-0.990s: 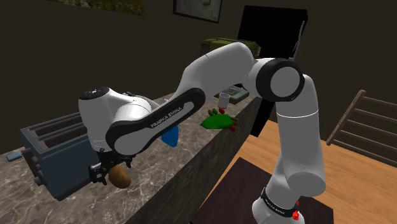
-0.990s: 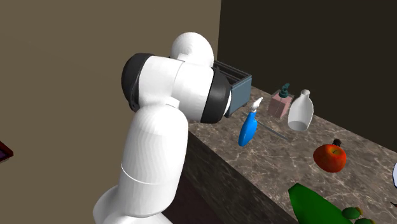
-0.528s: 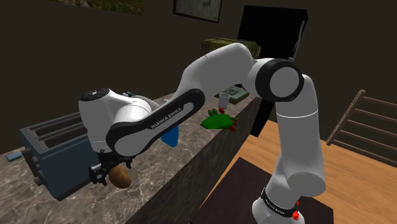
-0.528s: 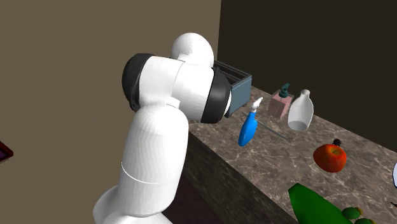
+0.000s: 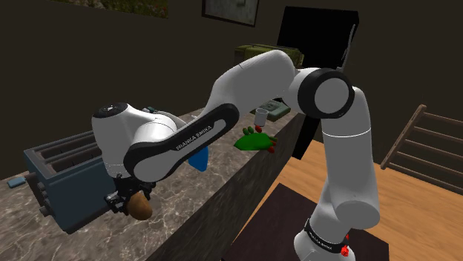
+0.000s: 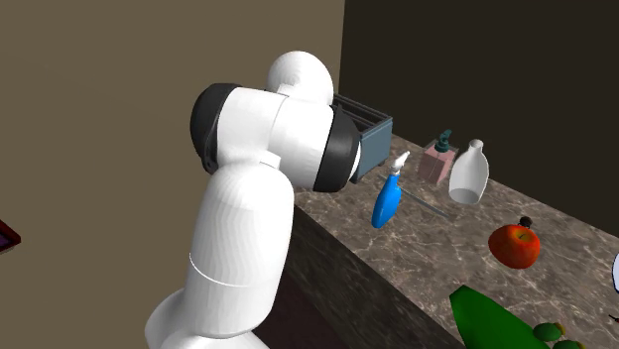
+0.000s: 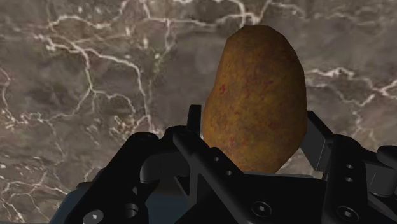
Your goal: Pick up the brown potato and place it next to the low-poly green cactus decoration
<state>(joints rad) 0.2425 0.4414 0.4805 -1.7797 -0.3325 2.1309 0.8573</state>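
A brown potato lies on the marbled counter, and my gripper is shut on it, a black finger pressed against each side. In the shoulder view the potato sits near the counter's front edge, just in front of a blue slotted box, with the gripper down over it. The green low-poly cactus lies farther along the counter toward the shoulder view's right; its green body also shows at the second exterior view's lower right.
A blue spray bottle, a pink dispenser, a white vase and a red fruit stand on the counter between the box and the cactus. A small white cup stands behind the cactus.
The fingers have closed on the potato; before, they stood apart around it. The arm has hardly moved.
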